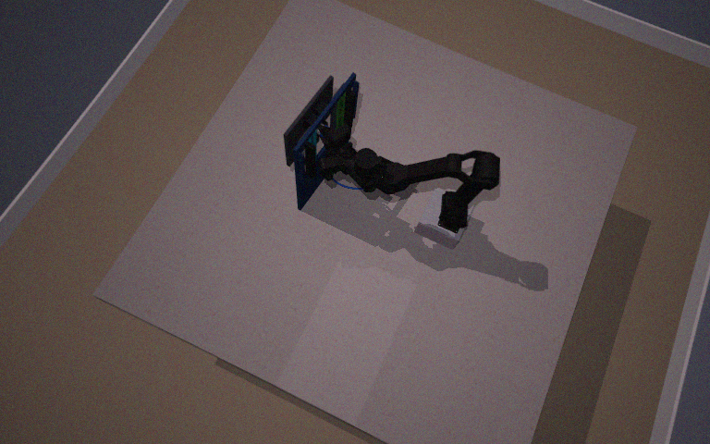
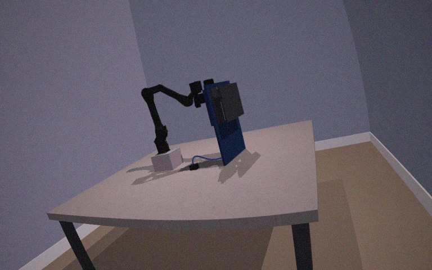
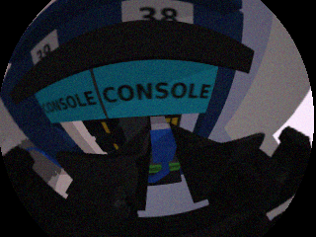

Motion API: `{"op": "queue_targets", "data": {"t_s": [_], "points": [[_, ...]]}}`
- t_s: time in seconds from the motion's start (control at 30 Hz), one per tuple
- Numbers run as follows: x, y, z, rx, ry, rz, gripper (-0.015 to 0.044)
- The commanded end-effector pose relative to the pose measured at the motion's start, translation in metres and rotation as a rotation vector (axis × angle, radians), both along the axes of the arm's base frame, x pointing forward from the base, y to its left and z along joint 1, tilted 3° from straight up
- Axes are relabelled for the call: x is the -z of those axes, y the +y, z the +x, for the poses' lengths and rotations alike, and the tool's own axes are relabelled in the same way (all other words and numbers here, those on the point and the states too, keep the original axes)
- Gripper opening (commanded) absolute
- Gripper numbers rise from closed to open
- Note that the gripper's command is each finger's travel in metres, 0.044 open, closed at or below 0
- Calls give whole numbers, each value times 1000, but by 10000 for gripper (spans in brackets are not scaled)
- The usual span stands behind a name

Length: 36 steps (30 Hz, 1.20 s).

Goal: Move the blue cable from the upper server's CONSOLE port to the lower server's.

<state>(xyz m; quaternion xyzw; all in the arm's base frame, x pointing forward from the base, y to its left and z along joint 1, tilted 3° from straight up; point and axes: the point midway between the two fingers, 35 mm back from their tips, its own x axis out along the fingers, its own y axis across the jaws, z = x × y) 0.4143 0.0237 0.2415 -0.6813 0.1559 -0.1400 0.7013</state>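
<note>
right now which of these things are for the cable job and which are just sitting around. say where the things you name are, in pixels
For the job:
- blue plug (image 3: 162, 148)
- blue cable (image 1: 348, 186) (image 2: 208, 158)
- blue rack (image 1: 310, 191) (image 2: 232, 148)
- CONSOLE labels (image 3: 158, 91)
- gripper (image 3: 160, 128)

Just there:
- pale block under the arm (image 1: 438, 234) (image 2: 162, 162)
- number 38 label (image 3: 158, 11)
</note>
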Motion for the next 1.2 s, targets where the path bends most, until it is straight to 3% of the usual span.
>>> {"op": "queue_targets", "data": {"t_s": [0.0, 0.27, 1.17], "points": [[0, 0, 0, 1, 0, 0, 53], [0, 0, 0, 1, 0, 0, 0], [0, 2, -12, -1, 2, -3, 0]]}}
